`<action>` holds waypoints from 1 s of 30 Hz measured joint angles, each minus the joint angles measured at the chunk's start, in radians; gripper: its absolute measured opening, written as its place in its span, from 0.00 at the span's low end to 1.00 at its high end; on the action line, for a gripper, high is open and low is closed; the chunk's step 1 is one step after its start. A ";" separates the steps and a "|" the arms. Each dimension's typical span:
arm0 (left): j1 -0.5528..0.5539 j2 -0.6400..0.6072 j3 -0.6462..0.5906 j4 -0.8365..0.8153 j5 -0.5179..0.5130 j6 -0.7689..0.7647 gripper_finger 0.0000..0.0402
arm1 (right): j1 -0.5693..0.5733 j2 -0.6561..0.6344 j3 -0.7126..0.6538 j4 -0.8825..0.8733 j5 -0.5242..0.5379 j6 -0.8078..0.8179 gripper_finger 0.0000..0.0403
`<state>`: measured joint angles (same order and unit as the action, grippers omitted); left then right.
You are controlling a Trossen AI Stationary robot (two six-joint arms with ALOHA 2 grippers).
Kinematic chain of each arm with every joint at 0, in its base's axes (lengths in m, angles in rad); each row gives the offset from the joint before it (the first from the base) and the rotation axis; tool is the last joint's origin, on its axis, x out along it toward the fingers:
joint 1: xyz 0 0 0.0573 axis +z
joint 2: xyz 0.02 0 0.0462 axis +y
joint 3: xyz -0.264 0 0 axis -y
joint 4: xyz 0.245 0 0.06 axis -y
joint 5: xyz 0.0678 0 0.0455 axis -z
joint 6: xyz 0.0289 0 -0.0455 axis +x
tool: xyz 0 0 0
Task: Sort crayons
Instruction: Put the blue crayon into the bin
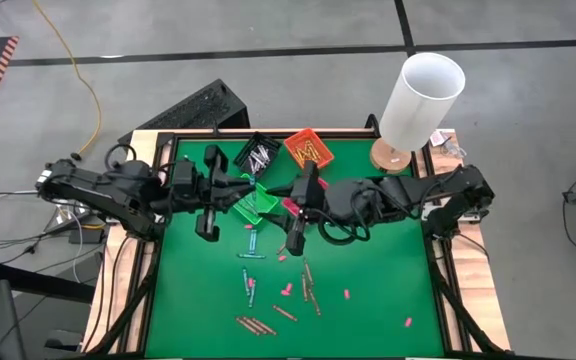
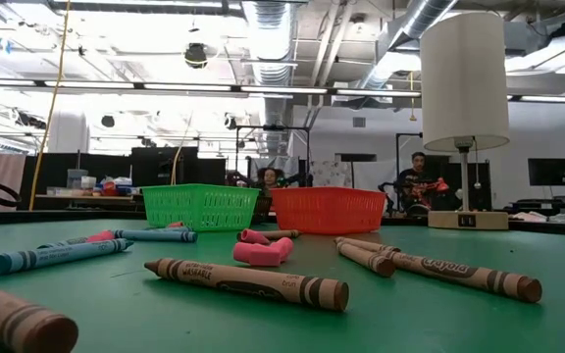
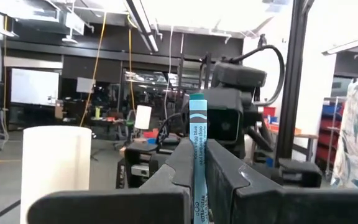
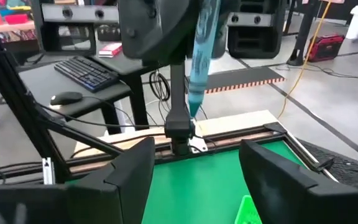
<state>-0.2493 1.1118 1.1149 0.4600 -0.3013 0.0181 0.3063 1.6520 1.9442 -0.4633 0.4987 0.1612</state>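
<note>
Left gripper [image 3: 197,168] clamps teal crayon [image 3: 197,137]; right gripper [image 4: 194,168] wide.

"Crayola" legible on wrapper of brown crayon [image 2: 456,270], right side of worktop. Print on nearer brown crayon [image 2: 248,282] and on upright teal crayon [image 3: 197,162]: too small to read.

Crayons [image 1: 268,290] scattered on green table [image 1: 188,300], arms above bins [image 1: 268,165].
</note>
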 joint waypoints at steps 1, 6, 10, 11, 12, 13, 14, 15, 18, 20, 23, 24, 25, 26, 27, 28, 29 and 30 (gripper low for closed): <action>0.000 -0.002 0.000 0.002 0.000 0.000 0.01 | -0.002 0.000 0.000 0.001 -0.001 -0.009 0.65; 0.002 0.005 0.000 -0.013 -0.001 0.000 0.01 | -0.022 0.006 0.000 0.078 -0.005 -0.069 0.65; 0.003 0.015 0.000 -0.020 -0.013 0.001 0.01 | -0.036 0.006 0.000 0.124 -0.005 -0.116 0.65; 0.003 0.015 0.000 -0.018 -0.015 0.001 0.01 | -0.038 0.006 0.000 0.123 -0.008 -0.117 0.65; 0.003 0.016 0.000 -0.015 -0.021 0.003 0.01 | -0.041 0.006 0.000 0.123 -0.015 -0.117 0.65; 0.005 0.017 0.001 -0.012 -0.026 0.009 0.01 | -0.042 0.006 0.000 0.122 -0.025 -0.115 0.65; 0.007 0.018 0.001 -0.013 -0.026 0.013 0.01 | -0.044 0.006 0.000 0.121 -0.035 -0.112 0.65; 0.007 0.020 0.001 -0.015 -0.025 0.013 0.01 | -0.049 0.006 0.000 0.121 -0.046 -0.111 0.64; 0.008 0.022 0.001 -0.017 -0.027 0.008 0.01 | -0.061 0.017 0.000 0.136 -0.053 -0.102 0.62; 0.008 0.026 0.001 -0.017 -0.027 0.008 0.01 | -0.066 0.021 -0.001 0.142 -0.053 -0.102 0.58; 0.008 0.029 0.001 -0.031 -0.026 0.007 0.01 | -0.069 0.029 -0.001 0.145 -0.053 -0.081 0.46; 0.008 0.031 0.001 -0.027 -0.028 0.008 0.01 | -0.074 0.029 -0.001 0.146 -0.054 -0.076 0.42; 0.010 0.032 0.000 -0.024 -0.033 0.009 0.01 | -0.075 0.030 -0.001 0.146 -0.054 -0.075 0.36; 0.010 0.032 0.001 -0.024 -0.040 0.010 0.01 | -0.074 0.030 -0.001 0.145 -0.054 -0.075 0.31; 0.010 0.032 0.000 -0.025 -0.045 0.012 0.01 | -0.071 0.031 -0.001 0.145 -0.054 -0.075 0.25; 0.011 0.032 0.000 -0.027 -0.049 0.011 0.01 | -0.070 0.031 -0.001 0.143 -0.056 -0.074 0.19; 0.011 0.032 0.001 -0.028 -0.049 0.011 0.01 | -0.070 0.031 -0.001 0.140 -0.056 -0.073 0.12; 0.011 0.032 0.000 -0.029 -0.048 0.013 0.01 | -0.070 0.032 -0.001 0.138 -0.055 -0.071 0.07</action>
<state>-0.2385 1.1442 1.1154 0.4308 -0.3497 0.0312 0.2367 1.6835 1.9434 -0.3253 0.4433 0.0907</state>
